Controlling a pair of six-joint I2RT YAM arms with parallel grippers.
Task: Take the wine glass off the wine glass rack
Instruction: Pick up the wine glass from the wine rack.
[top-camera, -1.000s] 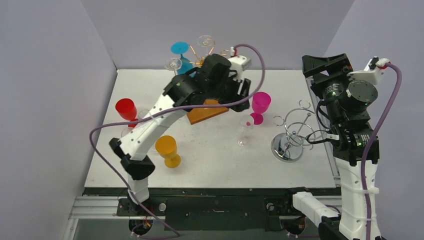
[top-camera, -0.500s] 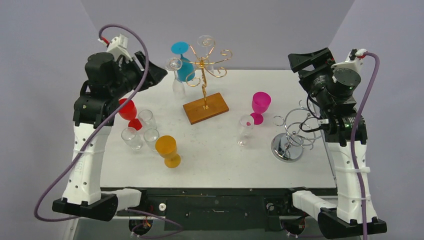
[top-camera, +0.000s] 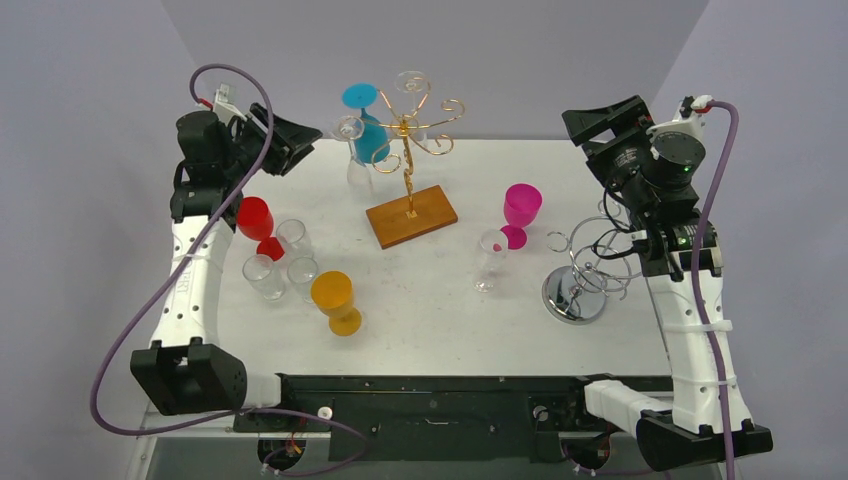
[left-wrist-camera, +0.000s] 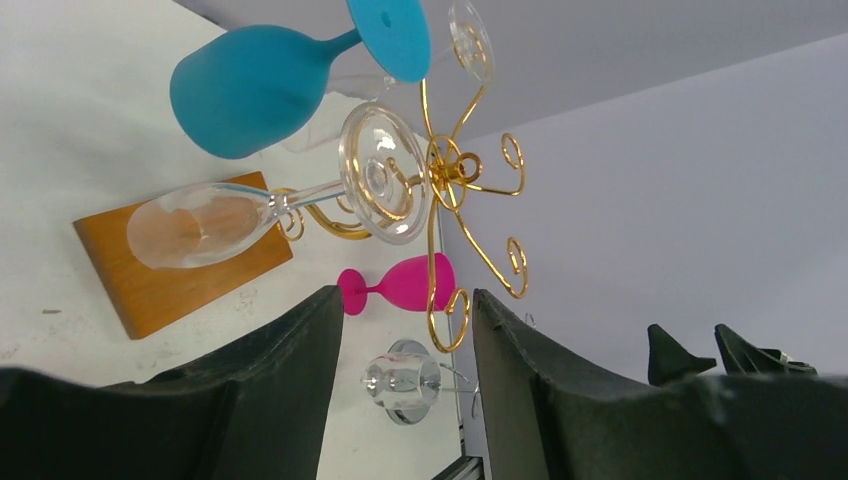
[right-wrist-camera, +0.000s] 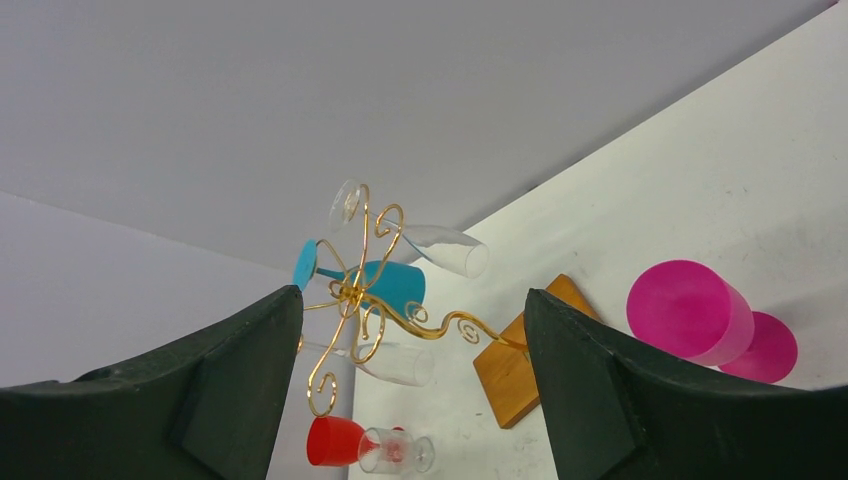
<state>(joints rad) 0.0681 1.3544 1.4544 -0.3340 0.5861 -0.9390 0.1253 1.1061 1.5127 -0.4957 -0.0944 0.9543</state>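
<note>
Glassware was seen hanging upside down from the wine glass rack (top-camera: 408, 165), which stood on its flat wooden base toward the far middle of the table (top-camera: 450, 330). A clear wine glass (left-wrist-camera: 190, 228) was hung by its foot from a gold spiral arm on the rack's left side. A teal wine glass (left-wrist-camera: 250, 90) was hung just beside it, farther back. A second clear glass (right-wrist-camera: 440, 250) was carried on an arm at the rear.

The left gripper (left-wrist-camera: 405, 300) was held raised over the far left of the table, about level with the rack's arms and well apart from them. It was pointed toward the rack. Its jaws were parted by a moderate gap, and nothing was gripped between them.

The right gripper (right-wrist-camera: 412, 295) was held raised over the far right of the table and was likewise turned toward the rack. Its jaws were spread wide, and nothing was held.

On the table's left, a red glass (top-camera: 255, 222), an orange glass (top-camera: 335, 300) and three small clear stemmed glasses were grouped near one another. To the right of the rack, a magenta glass (top-camera: 520, 210) and an upright clear stemmed glass (top-camera: 491, 255) were set close together. A chrome stand (top-camera: 585, 270) with a round base was placed below the right arm.
</note>
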